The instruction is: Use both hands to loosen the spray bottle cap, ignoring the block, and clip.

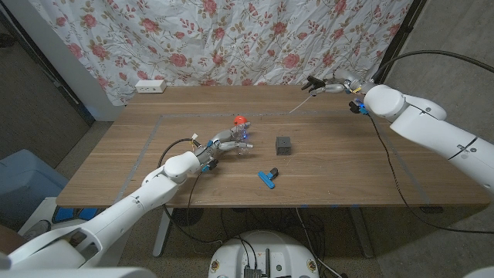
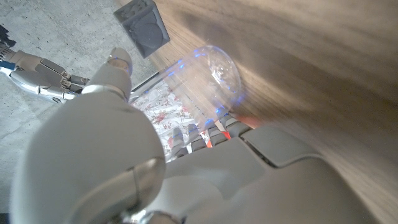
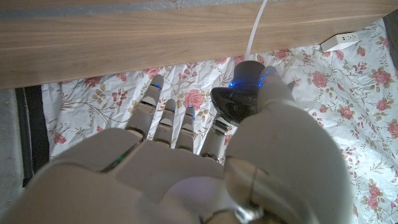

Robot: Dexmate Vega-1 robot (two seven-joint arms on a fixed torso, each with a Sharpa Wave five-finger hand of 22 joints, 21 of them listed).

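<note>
From the head view, your left arm reaches in from the bottom left corner and ends at mid-table, where the left hand [image 1: 218, 147] is open around the clear spray bottle [image 1: 241, 142]. The bottle is roughly upright, its red collar [image 1: 240, 120] showing above your fingers. Your right arm stretches along the right side to the far edge of the wooden table [image 1: 347, 166], and the right hand [image 1: 330, 86] holds the dark spray cap [image 1: 314, 82] up there, with its thin white tube [image 1: 299, 103] trailing down toward the table. The cap is well apart from the bottle. The dark grey block [image 1: 283, 144] sits just beside the bottle on its right, and the blue and black clip [image 1: 268, 177] lies nearer to you, apart from both.

In the left wrist view, your left hand [image 2: 124, 149] covers part of the bottle [image 2: 208, 78]; much of its clear body shows between thumb and fingers, close to the table. The block [image 2: 142, 26] appears beyond it, and your right hand [image 2: 37, 71] is at the edge, too small to read its grip.

In the right wrist view, your right hand [image 3: 205, 155] pinches the cap [image 3: 242, 93] between thumb and a finger, the others spread. The tube [image 3: 257, 25] runs off out of frame, so its end is cut off.
</note>
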